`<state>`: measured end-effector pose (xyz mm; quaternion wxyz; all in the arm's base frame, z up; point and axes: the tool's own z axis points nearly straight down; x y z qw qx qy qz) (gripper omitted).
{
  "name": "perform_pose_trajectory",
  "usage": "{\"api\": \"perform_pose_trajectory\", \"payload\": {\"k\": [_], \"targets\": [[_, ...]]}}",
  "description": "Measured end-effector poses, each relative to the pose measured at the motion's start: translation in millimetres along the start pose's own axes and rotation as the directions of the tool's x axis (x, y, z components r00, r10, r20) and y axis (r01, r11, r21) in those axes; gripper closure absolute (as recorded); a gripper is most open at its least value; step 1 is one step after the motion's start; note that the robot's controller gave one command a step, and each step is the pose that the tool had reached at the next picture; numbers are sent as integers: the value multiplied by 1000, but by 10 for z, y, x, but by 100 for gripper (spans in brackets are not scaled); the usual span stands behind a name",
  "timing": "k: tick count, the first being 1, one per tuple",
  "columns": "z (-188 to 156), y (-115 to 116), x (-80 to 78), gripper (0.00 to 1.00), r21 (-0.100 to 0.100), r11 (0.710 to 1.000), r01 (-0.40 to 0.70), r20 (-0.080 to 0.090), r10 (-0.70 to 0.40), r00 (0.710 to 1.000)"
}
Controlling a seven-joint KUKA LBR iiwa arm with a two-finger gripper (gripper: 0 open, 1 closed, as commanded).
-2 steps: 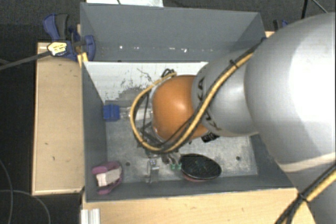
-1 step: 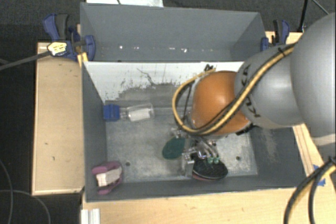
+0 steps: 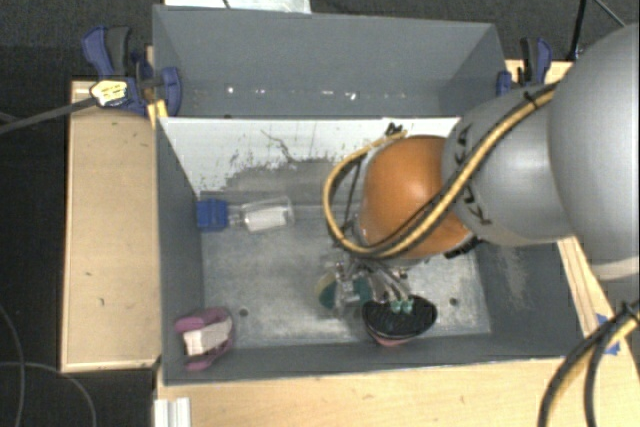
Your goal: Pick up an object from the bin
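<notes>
My gripper (image 3: 362, 292) reaches down under the orange cover to the bin floor near the front middle. A black round flat thing (image 3: 398, 320) with a dark red rim lies right at its front right, touching or almost touching the fingers. A small teal piece (image 3: 327, 295) shows just left of the gripper.
A clear small bottle with a blue cap (image 3: 243, 215) lies on its side at the left of the bin floor. A pink and purple thing (image 3: 205, 335) sits in the front left corner. The arm covers the right half of the bin.
</notes>
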<state>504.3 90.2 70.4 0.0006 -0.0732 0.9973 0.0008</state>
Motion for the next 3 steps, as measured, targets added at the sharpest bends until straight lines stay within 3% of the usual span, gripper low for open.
{"api": "perform_pose_trajectory", "payload": {"k": [1, 2, 3], "targets": [[-1097, -14, 52, 100, 1, 1000, 19, 8, -19, 1000], [-935, -390, -95, 100, 3, 981, 193, 3, -193, 981], [-1712, -287, -19, 100, 3, 977, 215, 8, -215, 977]]}}
